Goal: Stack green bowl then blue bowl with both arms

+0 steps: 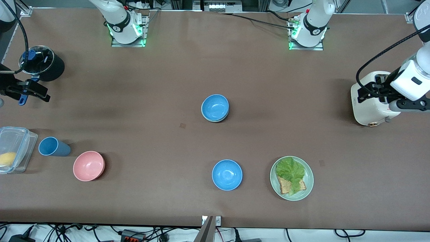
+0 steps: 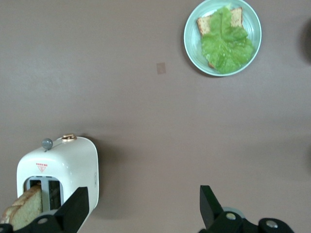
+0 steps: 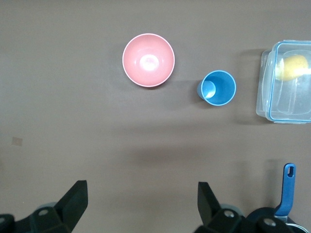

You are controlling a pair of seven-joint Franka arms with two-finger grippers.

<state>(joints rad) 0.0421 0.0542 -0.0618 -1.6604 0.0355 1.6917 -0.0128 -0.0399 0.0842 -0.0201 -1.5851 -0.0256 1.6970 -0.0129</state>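
A blue bowl (image 1: pixel 215 107) sits nested in a second bowl at mid-table. Only a thin pale rim of that lower bowl, the green bowl (image 1: pixel 217 120), shows under it. A second blue bowl (image 1: pixel 227 174) stands alone, nearer the front camera. My left gripper (image 1: pixel 362 94) is open and empty over the white toaster (image 1: pixel 369 107) at the left arm's end; in the left wrist view its gripper (image 2: pixel 143 196) frames bare table beside the toaster (image 2: pixel 58 174). My right gripper (image 1: pixel 42 93) is open and empty at the right arm's end; it also shows in the right wrist view (image 3: pixel 142 196).
A pink bowl (image 1: pixel 89 165), a darker blue cup (image 1: pixel 53 147) and a clear box with a lemon (image 1: pixel 13 149) lie toward the right arm's end. A black pot with a glass lid (image 1: pixel 42 64) stands by my right gripper. A green plate (image 1: pixel 309 183) holds lettuce and bread.
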